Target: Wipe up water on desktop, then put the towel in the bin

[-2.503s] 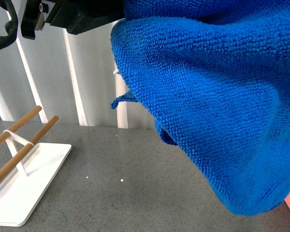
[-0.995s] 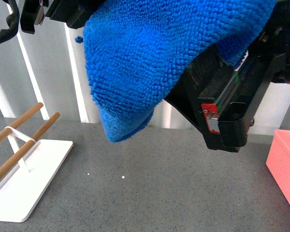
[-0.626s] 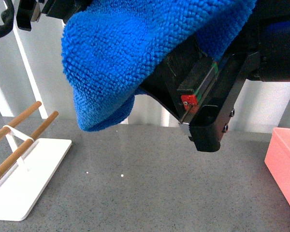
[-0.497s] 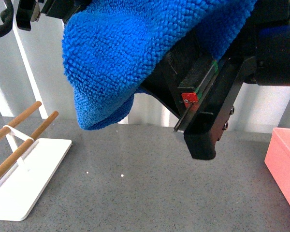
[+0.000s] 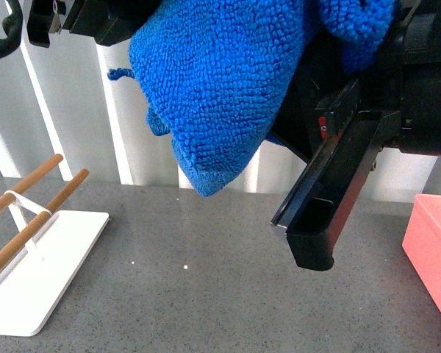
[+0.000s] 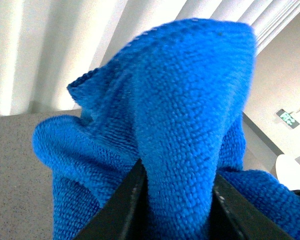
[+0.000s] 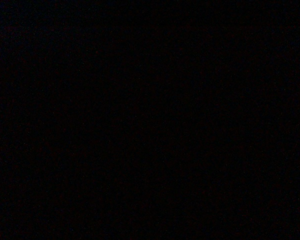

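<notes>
The blue towel (image 5: 220, 88) hangs bunched high over the desktop (image 5: 206, 294) in the front view, its lowest fold above the middle. My left gripper (image 6: 176, 200) is shut on the towel (image 6: 185, 110), a thick fold pinched between its two black fingers (image 6: 125, 205). My right gripper (image 5: 301, 184) is open beside the towel's right edge; one long black finger (image 5: 320, 220) slants down, the other is hidden. The pink bin (image 5: 434, 250) stands at the right edge. The right wrist view is dark.
A white stand (image 5: 37, 294) with two wooden rods (image 5: 29, 191) sits on the desktop at the left. Pale vertical wall panels (image 5: 73, 118) rise behind the desktop's far edge. Two tiny bright specks (image 5: 185, 266) lie on the grey surface.
The towel has swung right, its hanging tip now nearer the middle. The right gripper's black finger has tilted and shifted slightly right.
</notes>
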### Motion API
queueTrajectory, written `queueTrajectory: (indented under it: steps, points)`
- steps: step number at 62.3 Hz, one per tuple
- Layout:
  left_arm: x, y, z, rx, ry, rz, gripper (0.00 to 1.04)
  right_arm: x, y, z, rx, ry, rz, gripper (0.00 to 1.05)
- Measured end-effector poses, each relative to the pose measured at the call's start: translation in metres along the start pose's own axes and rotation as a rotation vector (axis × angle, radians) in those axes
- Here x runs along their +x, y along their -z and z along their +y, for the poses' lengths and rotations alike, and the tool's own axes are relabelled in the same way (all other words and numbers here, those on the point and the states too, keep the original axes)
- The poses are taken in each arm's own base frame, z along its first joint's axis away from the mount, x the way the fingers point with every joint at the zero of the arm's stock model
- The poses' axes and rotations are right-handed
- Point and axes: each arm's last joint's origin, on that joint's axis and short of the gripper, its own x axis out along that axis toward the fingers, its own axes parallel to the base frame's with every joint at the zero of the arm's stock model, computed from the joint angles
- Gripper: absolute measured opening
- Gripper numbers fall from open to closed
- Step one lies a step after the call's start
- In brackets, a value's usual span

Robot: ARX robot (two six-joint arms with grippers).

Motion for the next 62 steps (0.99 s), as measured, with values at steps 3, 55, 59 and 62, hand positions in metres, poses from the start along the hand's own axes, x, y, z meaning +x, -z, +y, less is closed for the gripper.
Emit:
queueTrajectory:
  steps: [3, 55, 59, 62]
  points:
    - [0.0, 0.0, 0.0, 0.0, 0.0, 0.0, 0.37, -0.001, -0.001, 0.0, -0.003, 0.004, -0.005, 0.06]
    - [0.0, 0.0, 0.0, 0.003, 0.001, 0.001, 0.98, -0.017, 0.021, -0.01, 0.008, 0.148, 0.081, 0.06]
    - [0.0, 0.0, 0.0, 0.003, 0.003, 0.002, 0.98, -0.018, 0.022, -0.011, 0.009, 0.154, 0.082, 0.06]
    - [0.0, 0.0, 0.0, 0.003, 0.003, 0.002, 0.98, -0.018, 0.022, -0.011, 0.009, 0.157, 0.082, 0.06]
